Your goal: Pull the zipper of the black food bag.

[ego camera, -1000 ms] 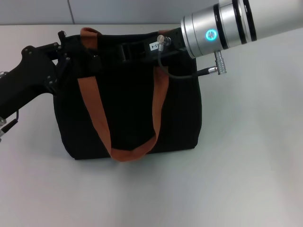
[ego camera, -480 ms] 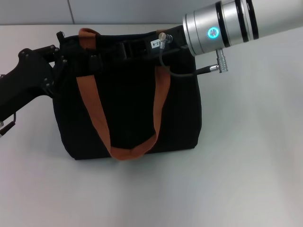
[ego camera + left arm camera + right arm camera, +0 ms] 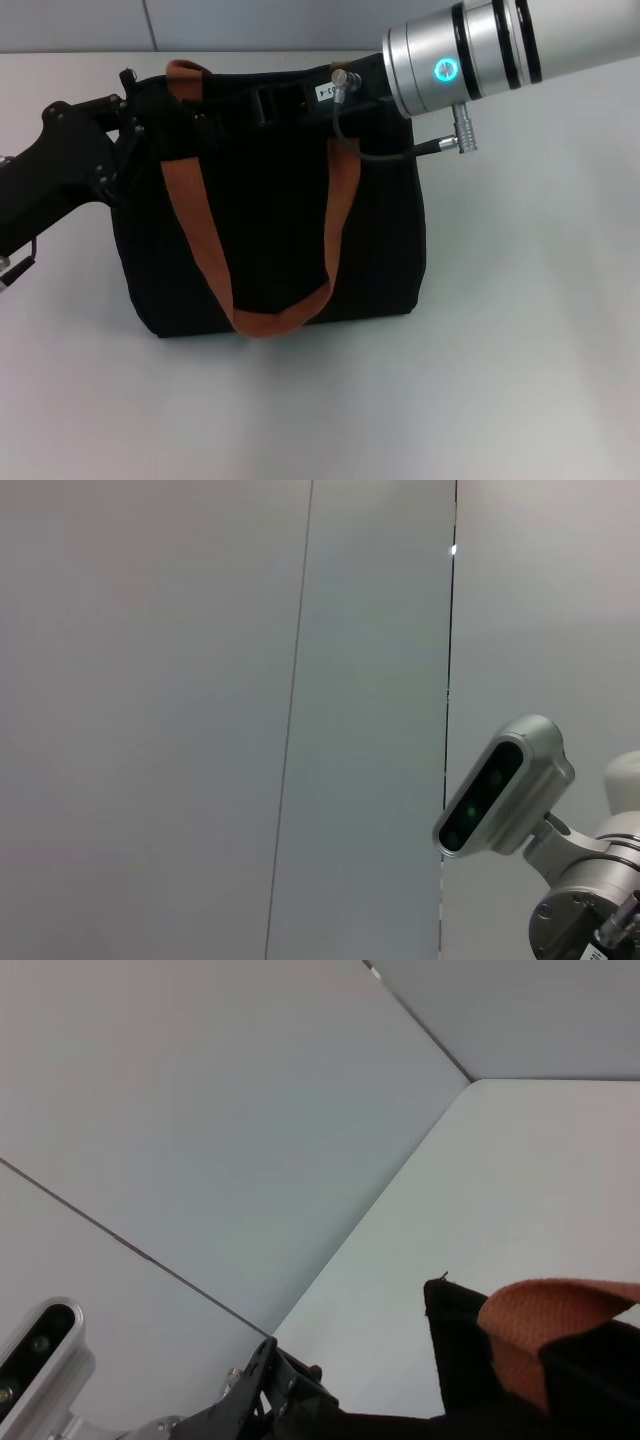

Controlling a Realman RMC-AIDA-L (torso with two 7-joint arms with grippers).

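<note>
The black food bag [image 3: 270, 230] stands upright in the middle of the table in the head view, with its orange-brown strap handles [image 3: 195, 230] hanging down its front. My left gripper [image 3: 135, 95] is at the bag's top left corner, touching the fabric. My right gripper [image 3: 265, 103] lies along the bag's top edge near the middle, black against black. The zipper pull is hidden behind the grippers and the bag's top. The right wrist view shows the bag's corner [image 3: 455, 1340], a strap [image 3: 560, 1325] and my left gripper [image 3: 275, 1390] beyond it.
The white table [image 3: 520, 350] spreads around the bag, with a grey wall [image 3: 250, 20] behind it. A cable and plug [image 3: 440, 148] hang from my right wrist over the bag's right top corner. The left wrist view shows the wall and the right arm's wrist camera [image 3: 500, 800].
My right arm has stayed still along the bag's top. My left gripper stays at the top left corner, and the bag's top edge there has not lifted.
</note>
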